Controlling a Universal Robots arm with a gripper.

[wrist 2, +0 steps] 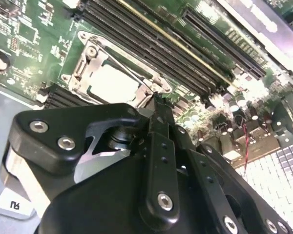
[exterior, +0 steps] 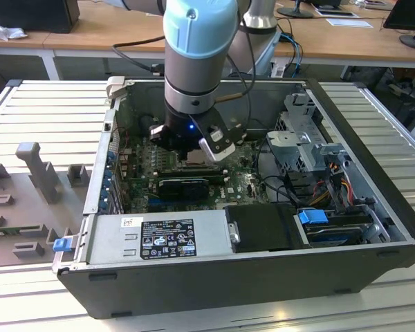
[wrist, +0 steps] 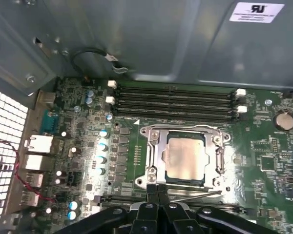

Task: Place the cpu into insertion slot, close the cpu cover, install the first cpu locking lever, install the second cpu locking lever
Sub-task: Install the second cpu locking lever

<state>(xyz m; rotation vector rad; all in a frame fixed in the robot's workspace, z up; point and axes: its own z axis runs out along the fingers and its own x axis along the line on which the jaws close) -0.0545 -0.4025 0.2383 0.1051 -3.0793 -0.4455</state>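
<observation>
Silvery-beige cpu (wrist: 185, 157) sits flat in the insertion slot (wrist: 216, 181), w/ the cpu cover (wrist: 154, 155), a thin metal frame, down around it. Green motherboard (wrist: 263, 151) all round; long black memory slots (wrist: 176, 100) just beside the socket. Black fingers (wrist: 157, 195) clenched together, nothing held, tips at the socket edge by a thin lever wire. In the exterior view the gripper (exterior: 194, 149) hangs inside the open PC case (exterior: 373, 173), arm body blocking the socket.
</observation>
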